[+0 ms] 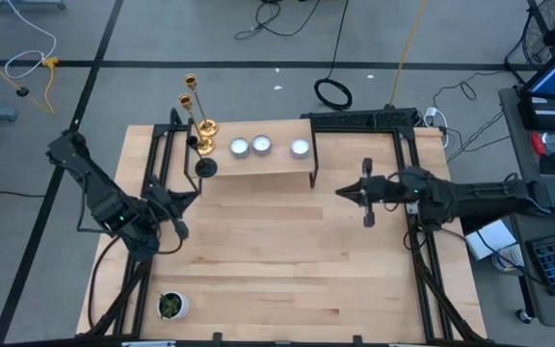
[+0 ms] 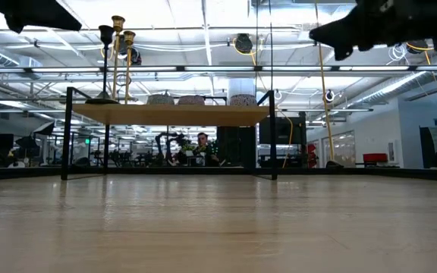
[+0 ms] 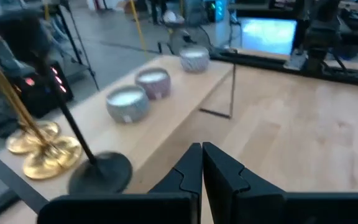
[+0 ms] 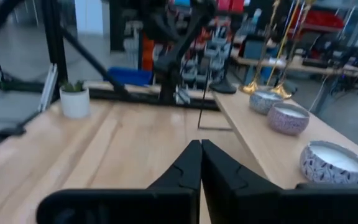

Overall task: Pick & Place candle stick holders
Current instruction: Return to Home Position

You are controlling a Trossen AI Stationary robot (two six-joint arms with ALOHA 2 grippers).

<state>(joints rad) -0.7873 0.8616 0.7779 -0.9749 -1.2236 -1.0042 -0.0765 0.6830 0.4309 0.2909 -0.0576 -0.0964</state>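
Two gold candlesticks (image 1: 197, 106) and a shorter black one (image 1: 204, 164) stand on their round bases at the left end of a raised wooden shelf (image 1: 277, 166). Three tealight cups (image 1: 260, 146) sit in a row on the shelf to their right. They also show in the left wrist view (image 3: 129, 102) and the right wrist view (image 4: 288, 118). My left gripper (image 1: 189, 198) is shut and empty, in the air near the shelf's left end. My right gripper (image 1: 343, 194) is shut and empty, in the air right of the shelf.
A small green plant in a white pot (image 1: 171, 306) stands at the table's near left corner. The shelf stands on thin black legs (image 1: 313, 175) at the table's far side. Black frame rails (image 1: 414, 145) run along the table's sides. Bare wood (image 1: 287, 260) lies in the middle.
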